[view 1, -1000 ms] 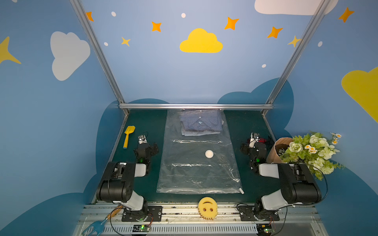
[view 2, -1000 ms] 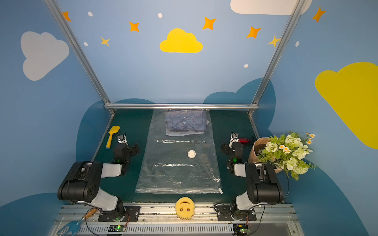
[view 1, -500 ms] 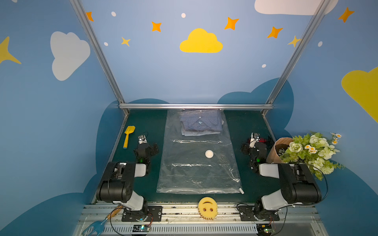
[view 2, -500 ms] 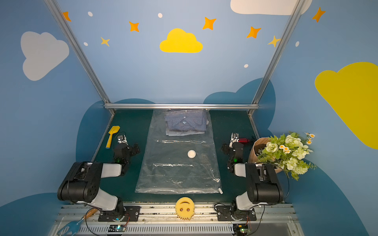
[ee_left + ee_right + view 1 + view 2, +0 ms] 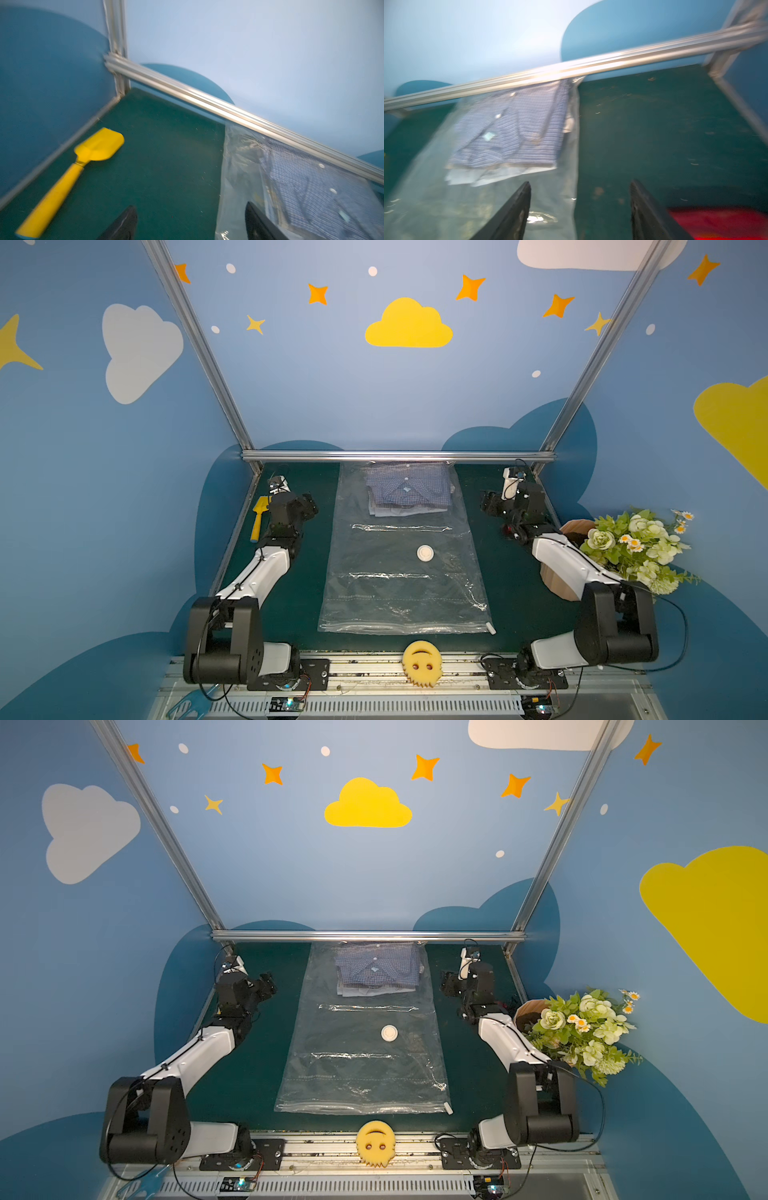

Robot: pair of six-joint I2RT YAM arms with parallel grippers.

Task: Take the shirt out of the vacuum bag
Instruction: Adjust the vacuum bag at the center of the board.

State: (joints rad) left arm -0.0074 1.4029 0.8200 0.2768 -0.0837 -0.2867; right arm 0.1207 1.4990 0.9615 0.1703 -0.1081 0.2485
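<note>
The clear vacuum bag (image 5: 399, 585) (image 5: 357, 1065) lies flat down the middle of the green table, its round white valve (image 5: 425, 552) near the centre and its white slider clip (image 5: 491, 629) at the near right corner. The folded blue checked shirt (image 5: 409, 491) (image 5: 376, 969) sits inside at the bag's far end. My left gripper (image 5: 309, 508) (image 5: 190, 205) is open just left of that end, one finger over the bag's edge (image 5: 228, 187). My right gripper (image 5: 486, 504) (image 5: 580, 181) is open on the right side, straddling the bag's edge (image 5: 575, 166). Neither holds anything.
A yellow scoop (image 5: 259, 518) (image 5: 83, 164) lies by the left wall beside my left arm. A flower pot (image 5: 631, 547) stands at the right edge behind my right arm. A yellow smiley sponge (image 5: 422, 662) sits on the front rail. An aluminium bar (image 5: 399, 455) borders the far end.
Both arms have reached toward the back wall and turned inward, so the grippers now flank the shirt end of the bag. The bag and shirt have not moved.
</note>
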